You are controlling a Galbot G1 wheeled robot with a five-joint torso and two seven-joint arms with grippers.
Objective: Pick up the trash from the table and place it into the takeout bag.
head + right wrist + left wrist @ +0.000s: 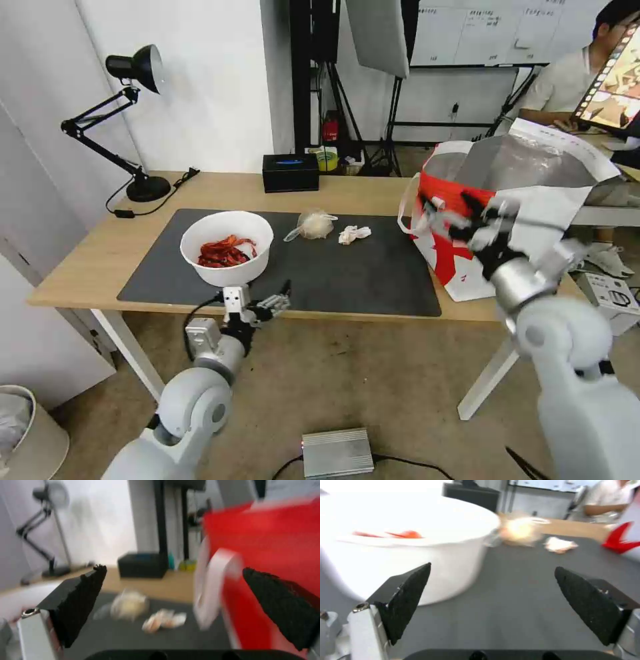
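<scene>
My left gripper (pixel 490 592) hangs wide open at the table's (pixel 87 267) near edge, just short of the bowl (pixel 227 247) on the mat; my right gripper (pixel 173 605) is wide and empty too, up beside the bag (pixel 527 193). I'd say I'm at the first pick, so next I must close on the bowl's rim. No writing I can read.

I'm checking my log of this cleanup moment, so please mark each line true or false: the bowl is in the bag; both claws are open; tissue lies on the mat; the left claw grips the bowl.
1. The white round bowl of red scraps is inside the white-and-red takeout bag. False: it stands on the dark grey mat.
2. The left claw and the right claw are open. True.
3. The crumpled white tissue lies on the mat. True.
4. The left claw grips the bowl. False: empty, beside it.
</scene>
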